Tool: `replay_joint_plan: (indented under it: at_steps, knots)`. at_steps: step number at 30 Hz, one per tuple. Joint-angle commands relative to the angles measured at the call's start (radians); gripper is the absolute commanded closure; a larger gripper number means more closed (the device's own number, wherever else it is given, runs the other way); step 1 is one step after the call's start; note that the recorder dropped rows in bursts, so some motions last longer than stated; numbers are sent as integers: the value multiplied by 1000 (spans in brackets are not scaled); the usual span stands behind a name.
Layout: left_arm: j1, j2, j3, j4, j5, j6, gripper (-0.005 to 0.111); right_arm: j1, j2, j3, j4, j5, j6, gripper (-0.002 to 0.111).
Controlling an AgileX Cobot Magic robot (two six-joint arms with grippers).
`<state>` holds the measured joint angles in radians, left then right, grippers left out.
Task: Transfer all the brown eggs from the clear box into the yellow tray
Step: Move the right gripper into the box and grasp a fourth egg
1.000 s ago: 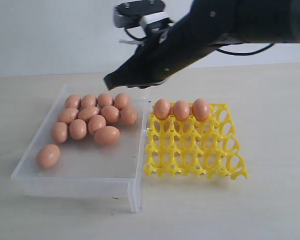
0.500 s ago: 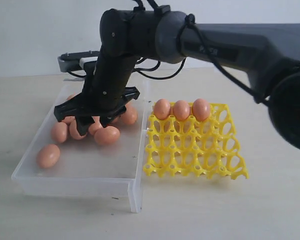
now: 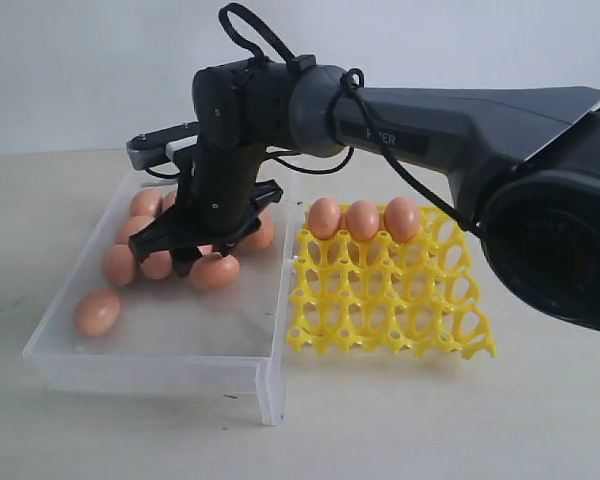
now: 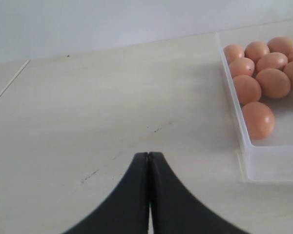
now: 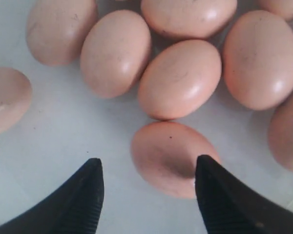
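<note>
**Layout, exterior view.** The clear box [image 3: 150, 372] sits left of centre on the table [image 3: 500, 420]. The yellow tray [image 3: 390, 300] is just beside its right wall. Brown eggs [image 3: 120, 264] are bunched in the upper half of the box, and a lone egg [image 3: 97, 312] lies apart at lower left. Three eggs [image 3: 363, 219] fill the tray's top row from its left end.

**Right gripper** [image 5: 147, 168]. It is lowered into the box at the bunch. Its jaws are spread wide and straddle one egg [image 5: 171, 158]. One finger is clear of the shell, and contact at the other cannot be determined. Nothing is grasped.

**Left gripper** [image 4: 148, 163]. Its jaws are pressed together and hold nothing. It hangs over bare table, apart from the box.

**Markings.** There is pale lettering [image 3: 385, 133] on the right arm [image 3: 480, 105], beside a looped cable [image 3: 352, 85]. It appears to read "PIPER".
</note>
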<state>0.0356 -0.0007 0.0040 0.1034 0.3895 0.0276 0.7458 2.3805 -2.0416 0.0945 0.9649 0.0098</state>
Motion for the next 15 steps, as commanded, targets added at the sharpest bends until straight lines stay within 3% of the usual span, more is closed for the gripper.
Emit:
replay_joint_plan:
  at_steps: [1, 9, 15]
  knots:
    - [-6, 1, -4, -2, -9, -5, 107, 15, -2, -13, -52, -25, -120, 53]
    - [-6, 1, -4, -2, -9, -5, 107, 26, 11, -13, -16, -70, -374, 53]
    - [-6, 1, -4, -2, -9, -5, 107, 26, 22, -13, -52, -91, -389, 53]
